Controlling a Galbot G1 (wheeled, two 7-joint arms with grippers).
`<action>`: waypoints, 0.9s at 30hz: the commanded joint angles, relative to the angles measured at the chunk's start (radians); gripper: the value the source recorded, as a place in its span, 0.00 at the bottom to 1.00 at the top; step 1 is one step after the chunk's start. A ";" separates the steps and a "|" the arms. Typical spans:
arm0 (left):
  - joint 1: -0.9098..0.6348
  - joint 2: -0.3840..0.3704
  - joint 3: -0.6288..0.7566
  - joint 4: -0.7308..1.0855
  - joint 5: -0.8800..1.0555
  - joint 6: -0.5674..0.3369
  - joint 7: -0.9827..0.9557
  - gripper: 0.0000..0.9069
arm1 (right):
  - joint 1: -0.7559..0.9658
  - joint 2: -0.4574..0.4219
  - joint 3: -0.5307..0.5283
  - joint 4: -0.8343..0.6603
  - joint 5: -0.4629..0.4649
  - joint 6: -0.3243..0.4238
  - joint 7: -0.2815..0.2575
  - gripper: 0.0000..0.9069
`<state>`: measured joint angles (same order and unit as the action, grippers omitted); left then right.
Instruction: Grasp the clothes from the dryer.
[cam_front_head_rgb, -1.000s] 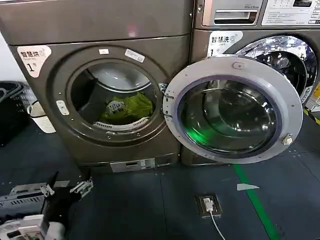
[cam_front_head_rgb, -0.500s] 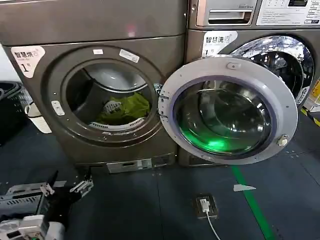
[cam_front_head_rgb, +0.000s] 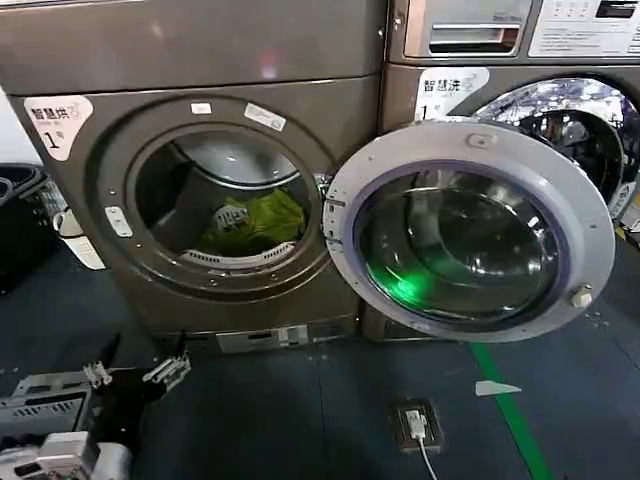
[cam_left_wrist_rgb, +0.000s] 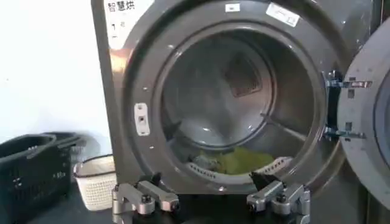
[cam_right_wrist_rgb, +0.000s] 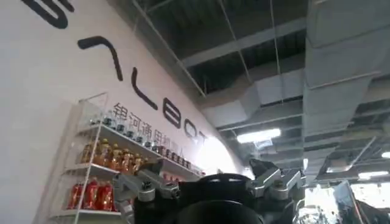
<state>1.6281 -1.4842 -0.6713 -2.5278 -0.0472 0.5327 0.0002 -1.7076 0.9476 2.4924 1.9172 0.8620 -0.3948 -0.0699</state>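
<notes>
The left gripper (cam_front_head_rgb: 135, 375) hangs low, near the floor and in front of the dryer (cam_front_head_rgb: 215, 60), well short of the opening. In the left wrist view its fingers (cam_left_wrist_rgb: 146, 198) stand wide apart, w/ nothing between them, and they point toward the round opening. The right gripper (cam_right_wrist_rgb: 210, 182) is turned up toward the ceiling, away from the work; its fingers also look spread and hold nothing, so I judge this arm is only waiting.

The step in hand is, I think, the approach: the door (cam_front_head_rgb: 470, 230) is already swung fully open to the right side, the way in is free, but the reach has not begun. The next move calls for the left gripper to rise, go fwd over the lower rim of the opening and down into the drum, then close on a raised fold. The rim and the grey lint grille at the front edge are the things to clear.

The clothes (cam_front_head_rgb: 262, 218) lie on the drum bottom, a bit toward the door side, touching the grille. It is one small yellow-green crumpled heap w/ a pale printed patch, much smaller than the drum. It looks soft and loose, so prob. easy to pinch.
</notes>
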 joint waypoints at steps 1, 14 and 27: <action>0.002 0.001 0.007 0.002 0.000 -0.010 0.021 1.00 | 0.000 0.000 0.000 0.000 0.001 0.004 -0.005 1.00; 0.005 0.006 0.012 -0.004 0.003 -0.011 0.024 1.00 | 0.000 0.000 -0.001 0.009 0.020 0.000 -0.006 1.00; 0.000 0.003 0.010 -0.001 0.000 -0.015 0.024 1.00 | 0.000 0.004 -0.005 0.051 0.093 -0.011 0.001 1.00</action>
<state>1.6281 -1.4806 -0.6611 -2.5318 -0.0461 0.5185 0.0215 -1.7070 0.9524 2.4849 1.9592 0.9270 -0.4009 -0.0703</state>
